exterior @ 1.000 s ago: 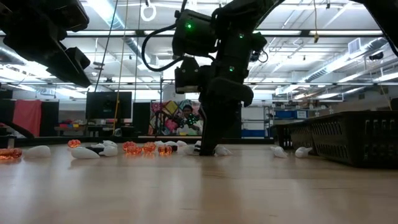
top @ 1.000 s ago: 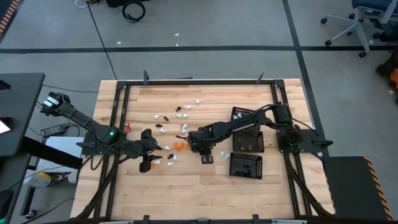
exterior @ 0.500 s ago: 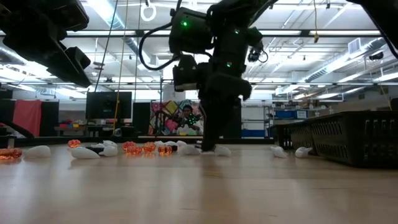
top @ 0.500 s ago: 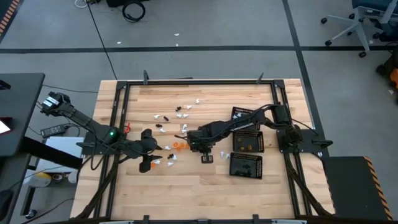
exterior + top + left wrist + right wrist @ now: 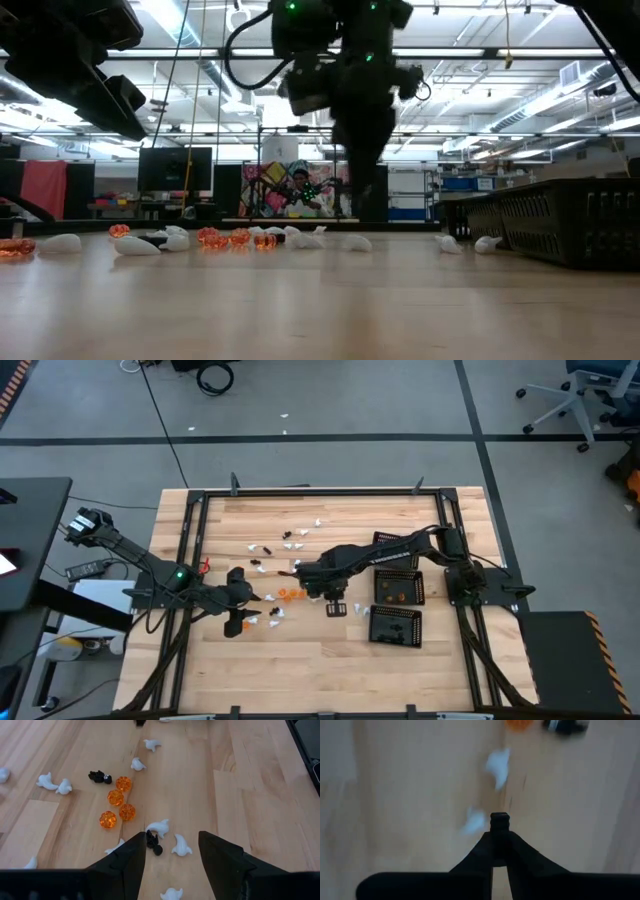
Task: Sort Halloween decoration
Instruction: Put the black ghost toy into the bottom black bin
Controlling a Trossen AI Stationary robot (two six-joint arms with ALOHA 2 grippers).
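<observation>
- The right gripper has its two fingers pressed together; a small dark bit shows at their tips, but whether it is a trinket cannot be told.
- In the high view the right gripper hangs over the middle of the table, and the low view shows it lifted clear of the wood.
- Just beneath its tips, blurred, lie two white trinkets, with an orange one and a black one farther ahead.
- Beside that gripper, toward the left arm, sits a cluster of orange pumpkins.
- On the gripper's other side stand three black mesh trays, close together near the right arm's base.
- The left gripper is partly open, holding nothing, low over the wood.
- Between its fingers lie a white ghost and a small black piece; another white ghost is just ahead.
- Beyond those, four orange pumpkins sit bunched, with more black and white pieces scattered farther out.
</observation>
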